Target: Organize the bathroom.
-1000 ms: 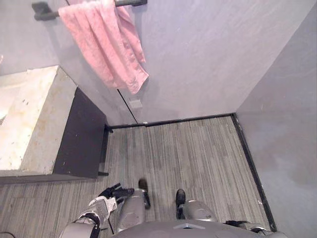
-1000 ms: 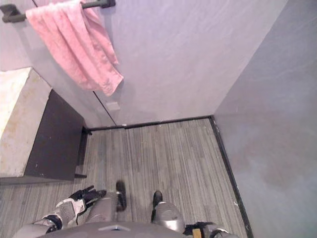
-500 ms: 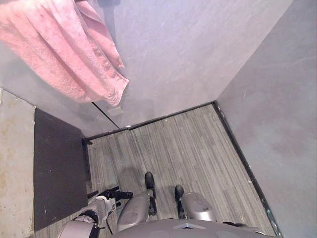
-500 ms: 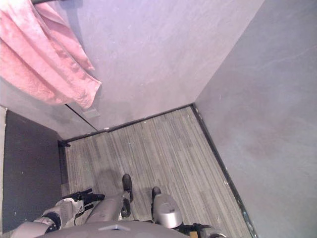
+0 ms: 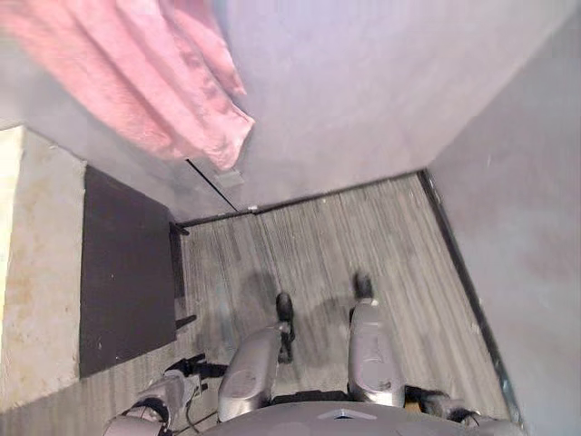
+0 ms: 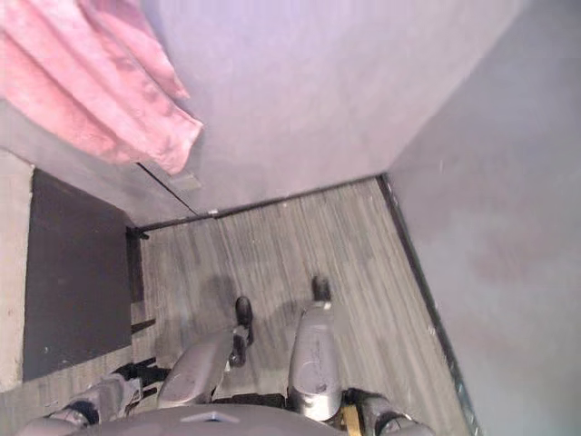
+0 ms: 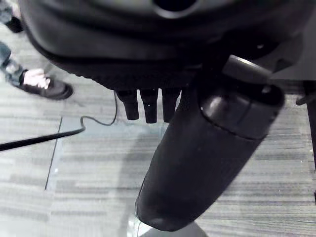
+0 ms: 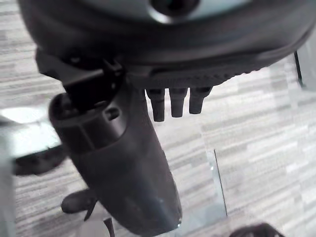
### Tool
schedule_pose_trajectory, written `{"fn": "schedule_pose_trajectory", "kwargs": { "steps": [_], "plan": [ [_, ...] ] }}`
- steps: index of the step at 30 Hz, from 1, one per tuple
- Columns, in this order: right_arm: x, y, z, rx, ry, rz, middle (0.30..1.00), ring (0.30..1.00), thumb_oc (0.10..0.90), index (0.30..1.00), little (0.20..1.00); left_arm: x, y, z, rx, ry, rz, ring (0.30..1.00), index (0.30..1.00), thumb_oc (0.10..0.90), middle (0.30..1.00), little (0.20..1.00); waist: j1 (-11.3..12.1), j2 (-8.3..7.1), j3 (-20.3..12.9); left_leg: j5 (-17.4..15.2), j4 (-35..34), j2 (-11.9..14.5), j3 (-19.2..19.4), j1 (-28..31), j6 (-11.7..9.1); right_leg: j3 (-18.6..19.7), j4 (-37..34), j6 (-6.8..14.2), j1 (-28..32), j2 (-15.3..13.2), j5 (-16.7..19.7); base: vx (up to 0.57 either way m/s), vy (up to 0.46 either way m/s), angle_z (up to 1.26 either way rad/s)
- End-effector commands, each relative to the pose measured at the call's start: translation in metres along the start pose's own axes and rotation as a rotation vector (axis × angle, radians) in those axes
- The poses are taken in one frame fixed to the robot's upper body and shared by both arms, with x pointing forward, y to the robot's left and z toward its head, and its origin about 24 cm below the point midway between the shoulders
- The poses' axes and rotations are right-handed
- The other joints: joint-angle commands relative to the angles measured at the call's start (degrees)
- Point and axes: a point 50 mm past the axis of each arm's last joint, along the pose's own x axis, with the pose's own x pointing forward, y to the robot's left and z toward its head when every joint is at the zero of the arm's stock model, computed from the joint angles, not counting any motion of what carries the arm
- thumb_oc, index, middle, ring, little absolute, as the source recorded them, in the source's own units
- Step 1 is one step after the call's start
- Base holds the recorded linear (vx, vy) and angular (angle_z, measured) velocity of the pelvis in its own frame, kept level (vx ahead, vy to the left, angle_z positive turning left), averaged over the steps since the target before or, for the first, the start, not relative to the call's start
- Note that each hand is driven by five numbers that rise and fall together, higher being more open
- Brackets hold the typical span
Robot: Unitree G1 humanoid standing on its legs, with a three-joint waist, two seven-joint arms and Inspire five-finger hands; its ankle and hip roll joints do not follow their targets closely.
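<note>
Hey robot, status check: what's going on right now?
Left hand and right hand open, holding nothing. Pink terry towel hangs on wall above dark-fronted stone vanity. Striped grey floor ahead.

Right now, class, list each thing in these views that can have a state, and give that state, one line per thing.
pink towel: hanging against the wall, draped in folds, free of both hands.
left hand: open, fingers straight, holding nothing, down by the robot's side.
right hand: open, fingers straight, holding nothing.
vanity counter: bare light top where visible, dark side panel facing the floor.
</note>
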Motion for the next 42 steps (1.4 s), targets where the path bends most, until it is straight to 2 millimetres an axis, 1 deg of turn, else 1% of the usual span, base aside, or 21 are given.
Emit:
{"fn": "schedule_pose_trajectory", "kwargs": {
  "steps": [1,4,7,8,9,11,12,13,15,16,19,21,23,25,29,30,31,32,35,37,42],
  "plan": [
    [-0.005,-0.034,-0.012,-0.039,-0.003,-0.116,0.900,0.900,0.800,0.900,0.900,0.000,-0.014,-0.004,-0.094,0.024,-0.091,0.900,0.900,0.800,0.900,0.900,-2.1,2.92,-1.8,-4.1,4.1,6.8,-1.2,4.3,-2.6,-3.6,-4.0,-0.7,0.9,1.0,4.0,0.10,-0.007,0.73],
    [-0.008,-0.043,0.005,-0.040,-0.079,-0.126,0.900,0.900,0.800,0.900,0.900,0.000,-0.016,0.006,-0.225,-0.027,-0.110,0.900,0.900,0.800,0.900,0.900,-1.7,3.27,-2.7,-3.0,2.0,7.0,-2.0,5.3,-3.4,-4.0,-4.8,-0.9,1.7,1.0,3.8,0.10,-0.015,0.29],
    [-0.013,-0.048,0.029,-0.106,-0.179,-0.122,0.900,0.900,0.800,0.900,0.900,-0.002,-0.005,0.017,-0.316,-0.074,-0.102,0.900,0.900,0.800,0.900,0.900,-0.8,2.48,-3.4,-3.1,1.2,7.4,-2.6,6.1,-3.9,-4.4,-5.0,-0.8,2.2,1.0,3.7,0.09,-0.081,0.03],
    [-0.022,-0.050,0.058,-0.106,-0.326,-0.120,0.900,0.900,0.800,0.900,0.900,-0.005,0.004,0.026,-0.363,-0.125,-0.098,0.900,0.900,0.800,0.900,0.900,-0.3,1.95,-3.7,-3.3,1.0,7.6,-2.9,6.7,-4.0,-4.8,-5.7,-0.6,2.8,0.9,3.9,0.10,-0.134,0.01],
    [-0.042,-0.046,0.102,-0.123,-0.519,-0.092,0.900,0.900,0.800,0.900,0.900,-0.010,0.013,0.040,-0.410,-0.206,-0.107,0.900,0.900,0.800,0.900,0.900,-0.1,1.53,-3.7,-3.5,0.8,8.0,-2.9,7.4,-4.2,-5.0,-5.9,-0.4,3.4,1.0,3.8,0.09,-0.119,0.11],
    [-0.078,-0.038,0.147,-0.132,-0.748,-0.044,0.900,0.900,0.800,0.900,0.900,-0.019,0.030,0.059,-0.433,-0.318,-0.088,0.900,0.900,0.800,0.900,0.900,-0.2,0.95,-4.1,-3.7,0.7,8.3,-2.6,7.6,-4.2,-4.9,-6.1,-0.3,3.5,1.2,3.6,0.05,-0.066,0.15],
    [-0.095,-0.034,0.160,-0.150,-0.854,-0.033,0.900,0.900,0.800,0.900,0.900,-0.024,0.038,0.069,-0.424,-0.377,-0.073,0.900,0.900,0.800,0.900,0.900,-0.4,0.67,-4.5,-3.7,0.7,8.5,-2.4,7.5,-4.2,-4.8,-6.2,-0.2,3.3,1.3,3.7,0.04,-0.045,0.10],
    [-0.104,-0.032,0.167,-0.170,-0.920,-0.029,0.900,0.900,0.800,0.900,0.900,-0.027,0.042,0.074,-0.406,-0.417,-0.059,0.900,0.900,0.800,0.900,0.900,-0.4,0.50,-4.6,-3.7,0.7,8.6,-2.3,7.6,-4.2,-4.7,-6.2,-0.1,3.4,1.3,3.6,0.03,-0.062,0.01],
    [-0.148,-0.028,0.195,-0.248,-1.152,-0.034,0.900,0.900,0.800,0.900,0.900,-0.048,0.050,0.118,-0.253,-0.609,-0.005,0.900,0.900,0.800,0.900,0.900,-0.3,-0.01,-5.4,-3.6,0.2,8.9,-1.6,7.7,-4.1,-4.8,-6.9,0.5,3.7,1.5,3.8,0.03,-0.075,0.00],
    [-0.156,-0.028,0.200,-0.261,-1.184,-0.033,0.900,0.900,0.800,0.900,0.900,-0.053,0.050,0.128,-0.191,-0.657,0.005,0.900,0.900,0.800,0.900,0.900,-0.2,-0.02,-5.6,-3.6,0.0,8.9,-1.5,7.8,-4.0,-4.9,-7.0,0.7,3.8,1.5,3.7,0.04,-0.066,0.03],
    [-0.193,-0.034,0.230,-0.350,-1.309,-0.035,0.900,0.900,0.800,0.900,0.900,-0.084,0.048,0.180,0.001,-0.838,0.045,0.900,0.900,0.800,0.900,0.900,0.9,0.08,-6.4,-3.6,-0.2,9.2,-1.1,8.0,-4.1,-5.0,-7.6,1.2,4.4,1.6,3.6,0.04,-0.065,0.02],
    [-0.213,-0.033,0.249,-0.386,-1.354,-0.049,0.900,0.900,0.800,0.900,0.900,-0.101,0.045,0.204,0.057,-0.914,0.067,0.900,0.900,0.800,0.900,0.900,1.5,0.13,-6.6,-3.5,-0.3,9.3,-1.2,8.1,-4.3,-5.0,-7.7,1.2,4.8,1.7,3.6,0.03,-0.057,0.02],
    [-0.235,-0.028,0.270,-0.388,-1.401,-0.033,0.900,0.900,0.800,0.900,0.900,-0.124,0.040,0.233,0.117,-1.003,0.082,0.900,0.900,0.800,0.900,0.900,2.1,0.13,-6.7,-3.5,0.0,9.5,-1.2,8.2,-4.5,-5.0,-7.9,1.0,5.4,1.7,3.4,0.03,-0.064,0.02],
    [-0.265,-0.014,0.297,-0.409,-1.458,-0.032,0.900,0.900,0.800,0.900,0.900,-0.156,0.029,0.266,0.164,-1.122,0.103,0.900,0.900,0.800,0.900,0.900,3.1,-0.01,-6.8,-3.6,0.5,9.6,-1.5,8.1,-4.7,-4.9,-8.0,0.7,6.1,1.8,3.3,0.03,-0.075,0.05],
    [-0.304,0.012,0.323,-0.483,-1.539,-0.048,0.900,0.900,0.800,0.900,0.900,-0.198,0.012,0.299,0.217,-1.278,0.128,0.900,0.900,0.800,0.900,0.900,4.7,-0.42,-7.2,-3.6,0.9,9.9,-1.8,8.3,-5.1,-5.2,-8.4,0.5,7.2,1.8,3.3,0.03,-0.054,0.11],
    [-0.306,0.013,0.324,-0.488,-1.542,-0.047,0.900,0.900,0.800,0.900,0.900,-0.200,0.011,0.301,0.222,-1.285,0.131,0.900,0.900,0.800,0.900,0.900,4.7,-0.44,-7.2,-3.7,0.9,9.9,-1.8,8.3,-5.1,-5.2,-8.4,0.5,7.2,1.8,3.2,0.06,-0.056,0.15],
    [-0.327,0.025,0.334,-0.531,-1.583,-0.100,0.900,0.900,0.800,0.900,0.900,-0.218,0.007,0.314,0.279,-1.337,0.172,0.900,0.900,0.800,0.900,0.900,5.4,-0.61,-7.8,-3.5,0.8,10.1,-1.8,8.6,-5.4,-5.2,-8.5,0.5,7.7,1.9,3.1,0.05,-0.042,0.11],
    [-0.331,0.028,0.336,-0.533,-1.591,-0.098,0.900,0.900,0.800,0.900,0.900,-0.222,0.006,0.317,0.287,-1.348,0.177,0.900,0.900,0.800,0.900,0.900,5.5,-0.64,-8.0,-3.5,0.7,10.1,-1.8,8.6,-5.4,-5.2,-8.6,0.5,7.8,1.9,3.1,0.07,-0.052,0.05],
    [-0.360,0.046,0.347,-0.516,-1.636,-0.089,0.900,0.900,0.800,0.900,0.900,-0.247,0.006,0.337,0.320,-1.397,0.224,0.900,0.900,0.800,0.900,0.900,5.9,-0.56,-9.1,-3.2,0.3,10.6,-1.7,9.1,-5.7,-5.1,-8.8,0.5,8.3,2.0,2.9,0.06,-0.019,0.05],
    [-0.375,0.056,0.352,-0.517,-1.657,-0.092,0.900,0.900,0.800,0.900,0.900,-0.260,0.003,0.349,0.340,-1.423,0.247,0.900,0.900,0.800,0.900,0.900,6.0,-0.40,-9.3,-3.1,0.2,10.9,-1.7,9.2,-6.0,-5.1,-8.9,0.5,8.6,2.1,2.8,0.02,-0.003,0.03],
    [-0.396,0.075,0.360,-0.549,-1.690,-0.124,0.900,0.900,0.800,0.900,0.900,-0.285,-0.007,0.368,0.378,-1.470,0.253,0.900,0.900,0.800,0.900,0.900,6.3,-0.12,-9.7,-2.8,0.1,11.0,-1.6,9.2,-6.3,-5.2,-9.2,0.6,9.0,1.8,2.8,0.01,0.009,0.01]
  ]
}}
